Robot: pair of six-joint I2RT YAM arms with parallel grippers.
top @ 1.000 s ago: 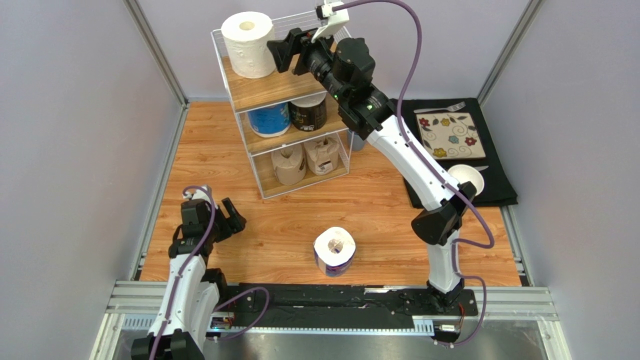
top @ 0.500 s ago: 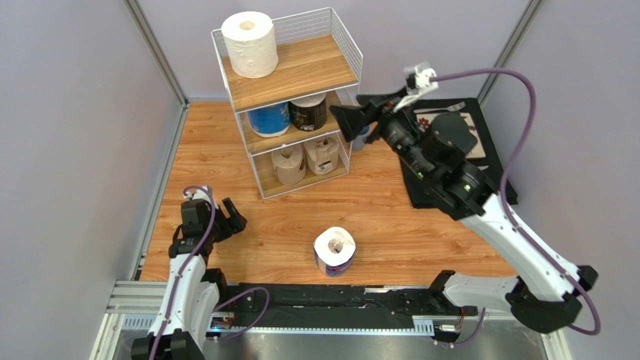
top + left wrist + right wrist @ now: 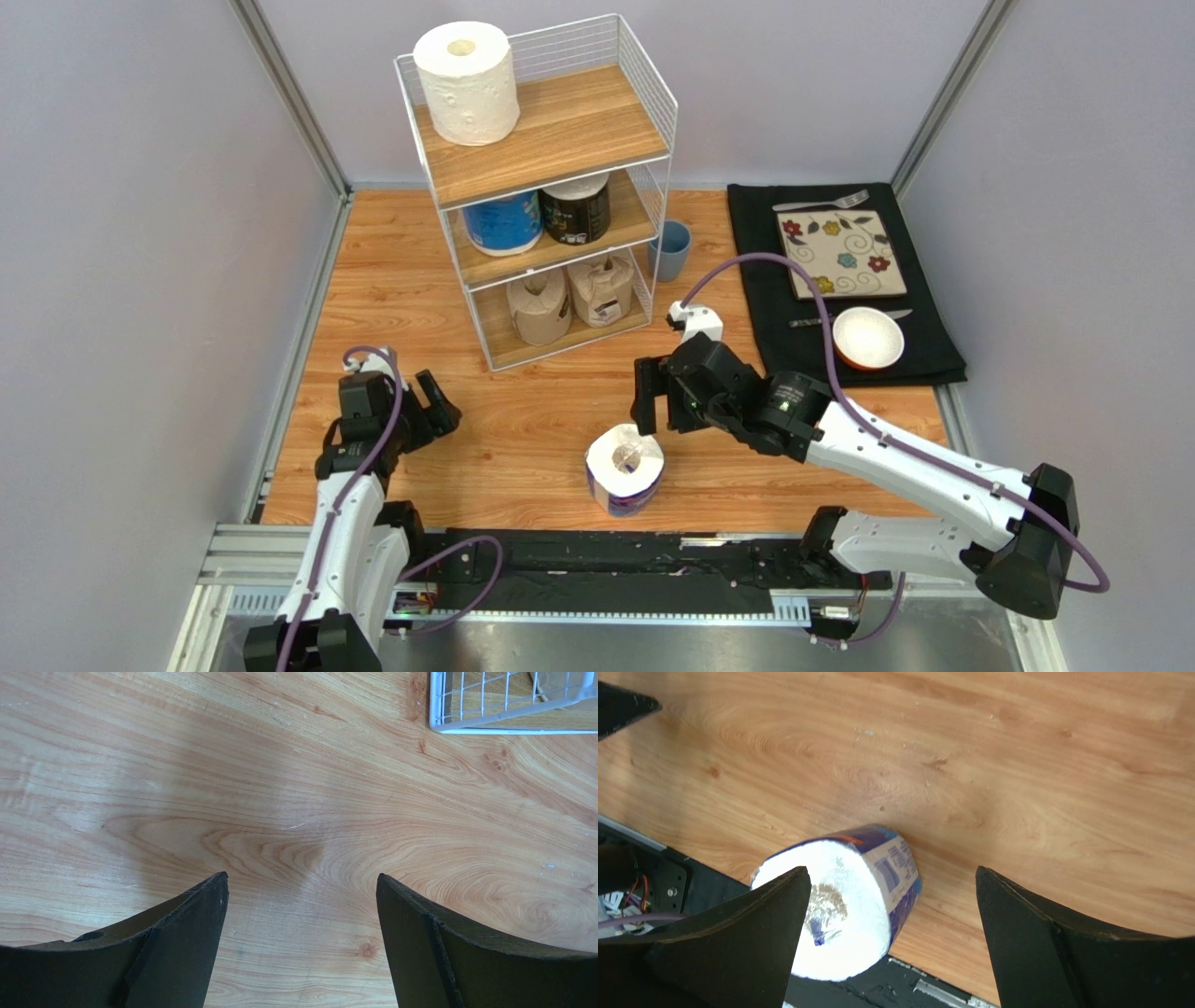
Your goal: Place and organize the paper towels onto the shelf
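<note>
The shelf stands at the back with a plain white roll on its top board. A blue roll and a dark roll sit on the middle board. Two brown rolls sit on the bottom board. A second blue-wrapped roll stands on end on the table near the front edge, also in the right wrist view. My right gripper is open and empty, just above and behind this roll. My left gripper is open and empty over bare wood.
A blue cup stands right of the shelf. A black mat at the right holds a patterned plate, a white bowl and a fork. The black base rail runs along the near edge. The shelf corner shows in the left wrist view.
My right arm has swung from the shelf's top tier down and forward to the blue roll on the table, jaws open and empty. The left arm has not moved.
</note>
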